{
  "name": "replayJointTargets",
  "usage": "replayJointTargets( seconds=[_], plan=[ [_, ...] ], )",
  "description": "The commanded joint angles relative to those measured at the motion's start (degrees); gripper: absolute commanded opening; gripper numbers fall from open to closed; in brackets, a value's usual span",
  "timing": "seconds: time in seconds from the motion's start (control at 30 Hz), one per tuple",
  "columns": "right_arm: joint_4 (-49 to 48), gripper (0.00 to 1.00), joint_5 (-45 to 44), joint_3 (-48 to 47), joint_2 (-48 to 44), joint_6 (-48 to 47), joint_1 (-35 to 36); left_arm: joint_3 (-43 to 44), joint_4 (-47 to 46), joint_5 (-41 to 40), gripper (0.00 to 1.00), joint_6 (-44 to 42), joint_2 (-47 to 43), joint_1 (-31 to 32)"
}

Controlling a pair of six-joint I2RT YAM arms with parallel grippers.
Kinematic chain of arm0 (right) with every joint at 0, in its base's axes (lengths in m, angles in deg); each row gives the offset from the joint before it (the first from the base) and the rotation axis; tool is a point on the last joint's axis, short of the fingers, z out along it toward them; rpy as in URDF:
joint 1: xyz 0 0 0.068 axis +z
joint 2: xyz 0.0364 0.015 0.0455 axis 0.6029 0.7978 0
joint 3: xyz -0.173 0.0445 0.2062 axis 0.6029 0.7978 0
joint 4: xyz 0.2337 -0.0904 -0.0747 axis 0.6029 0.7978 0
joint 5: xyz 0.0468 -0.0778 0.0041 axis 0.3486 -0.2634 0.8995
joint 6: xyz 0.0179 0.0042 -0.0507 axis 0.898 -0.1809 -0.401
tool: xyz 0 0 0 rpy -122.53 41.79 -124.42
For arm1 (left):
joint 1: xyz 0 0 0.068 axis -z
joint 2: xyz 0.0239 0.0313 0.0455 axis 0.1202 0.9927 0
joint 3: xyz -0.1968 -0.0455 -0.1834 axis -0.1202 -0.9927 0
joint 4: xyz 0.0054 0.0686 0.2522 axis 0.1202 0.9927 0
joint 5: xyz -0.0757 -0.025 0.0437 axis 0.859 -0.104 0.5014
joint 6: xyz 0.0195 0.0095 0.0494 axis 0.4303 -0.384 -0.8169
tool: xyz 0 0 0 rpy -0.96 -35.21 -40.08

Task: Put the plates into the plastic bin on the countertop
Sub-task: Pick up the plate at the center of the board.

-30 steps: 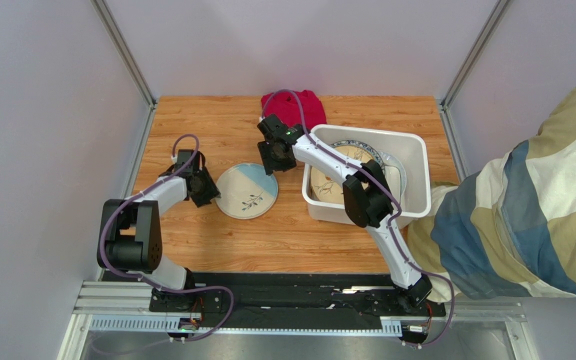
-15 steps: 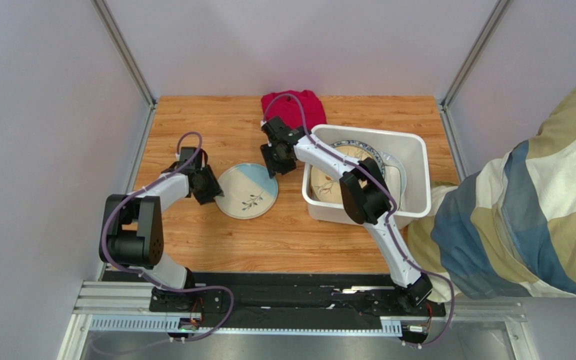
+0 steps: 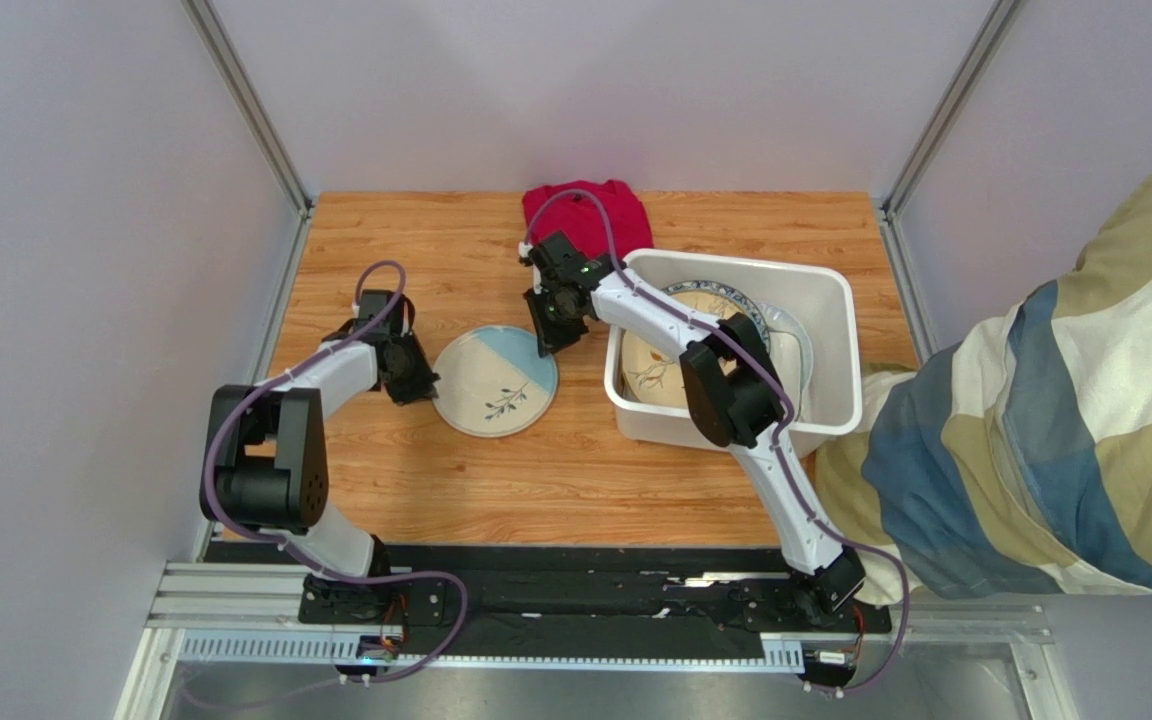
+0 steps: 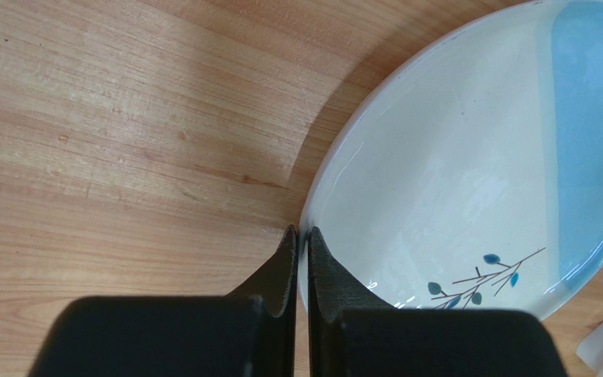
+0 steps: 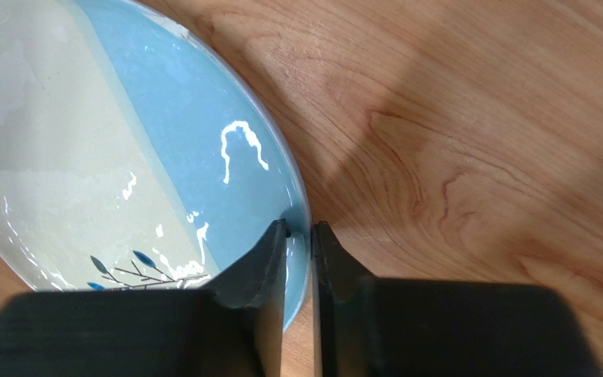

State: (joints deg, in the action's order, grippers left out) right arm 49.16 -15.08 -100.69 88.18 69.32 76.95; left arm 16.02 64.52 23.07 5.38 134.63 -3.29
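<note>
A cream-and-blue plate with a leaf sprig (image 3: pixel 495 381) lies on the wood countertop (image 3: pixel 432 480), left of the white plastic bin (image 3: pixel 832 279). My left gripper (image 3: pixel 416 374) is shut on the plate's left rim; in the left wrist view the fingers (image 4: pixel 300 232) pinch the cream edge (image 4: pixel 454 181). My right gripper (image 3: pixel 551 321) is shut on the plate's far right rim; in the right wrist view it (image 5: pixel 300 228) straddles the blue edge (image 5: pixel 108 157). Several plates (image 3: pixel 672 360) lie stacked in the bin, among them a leaf-sprig one and a blue floral one.
A folded red cloth (image 3: pixel 587 210) lies at the back edge behind the right gripper. A large striped cloth lies draped beside the bin's right wall. Metal frame posts stand at the back corners.
The left gripper has slid right onto the plate's left rim. The right gripper has narrowed and settled on the plate's far right rim. The plate has hardly shifted.
</note>
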Motion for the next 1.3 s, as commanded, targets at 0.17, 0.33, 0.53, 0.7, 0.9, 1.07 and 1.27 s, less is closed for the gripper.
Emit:
replayJointTargets(
  seconds=[0.17,0.33,0.53,0.7,0.9,1.07,1.27],
  plan=[
    [0.4,0.00,2.1,0.5,-0.6,-2.4,1.9,-0.8,-4.6,4.8,0.00,-0.2,-2.4,1.1],
    [-0.1,0.00,1.1,1.2,-5.6,-1.8,2.1,0.6,-2.6,4.7,0.00,-0.6,-6.3,1.4],
    [1.2,0.00,0.7,0.7,-9.0,-1.1,2.1,1.5,-0.8,5.1,0.00,-1.0,-10.8,1.5],
    [2.4,0.00,0.8,-0.1,-9.9,-0.5,2.1,1.8,0.4,4.8,0.00,-1.4,-11.5,1.5],
    [2.5,0.00,0.5,0.1,-9.6,-0.6,1.8,2.1,1.4,3.5,0.00,-1.0,-10.4,1.5],
    [2.4,0.00,-0.1,1.6,-11.5,-0.1,1.8,1.9,3.9,0.7,0.28,-0.5,-9.4,1.5],
    [2.6,0.00,-0.5,1.4,-13.9,0.1,1.6,-0.1,5.1,-1.0,0.66,0.6,-11.2,1.5]
  ],
)
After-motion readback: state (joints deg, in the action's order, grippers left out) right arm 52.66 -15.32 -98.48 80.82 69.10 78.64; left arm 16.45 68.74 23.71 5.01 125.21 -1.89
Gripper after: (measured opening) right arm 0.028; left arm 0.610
